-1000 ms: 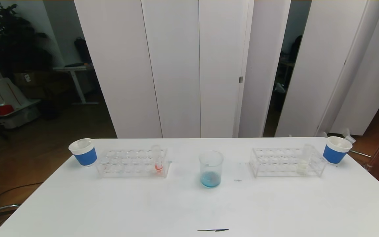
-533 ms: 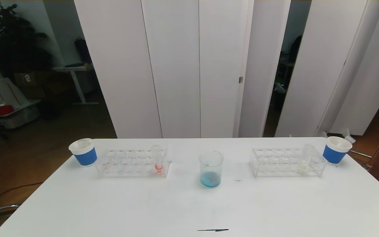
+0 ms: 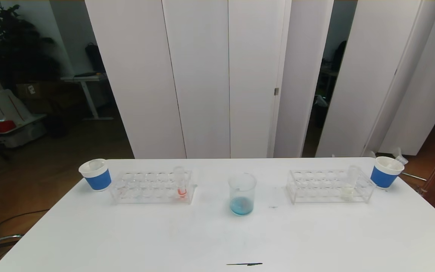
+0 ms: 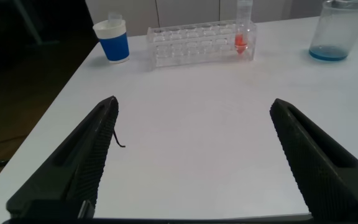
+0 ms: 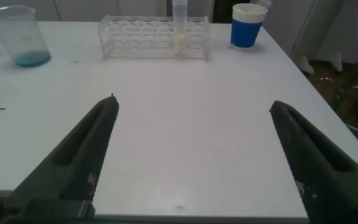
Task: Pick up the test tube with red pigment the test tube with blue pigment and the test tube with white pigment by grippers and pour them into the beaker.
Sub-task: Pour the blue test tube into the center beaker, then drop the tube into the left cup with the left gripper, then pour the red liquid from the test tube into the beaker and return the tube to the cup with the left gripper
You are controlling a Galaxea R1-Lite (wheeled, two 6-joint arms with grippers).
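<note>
Stillness marks the scene: against the earlier head pictures nothing on the white table (image 3: 217,238) has shifted, and neither arm has entered that view. The clear glass cylindrical beaker (image 3: 242,194) stands near the table's middle with a shallow pool of blue liquid at its bottom. To the beaker's left a clear plastic test tube rack (image 3: 151,186) holds a slim clear tube with orange-red liquid (image 3: 181,182) at the end nearest the beaker, and a white paper cup with a blue band (image 3: 96,174) stands beyond the rack's far end. To the beaker's right a second clear rack (image 3: 330,186) holds the slim clear tube with pale cream-white liquid (image 3: 349,183) towards its outer end, with another blue-banded cup (image 3: 386,172) just past it. Only the wrist views show the end effectors: the left end effector (image 4: 191,163) and the right end effector (image 5: 194,163) both hover over bare table on the robot's side of the beaker, well apart from the racks, fingers spread wide and grasping nothing. No tube with blue liquid can be made out.
</note>
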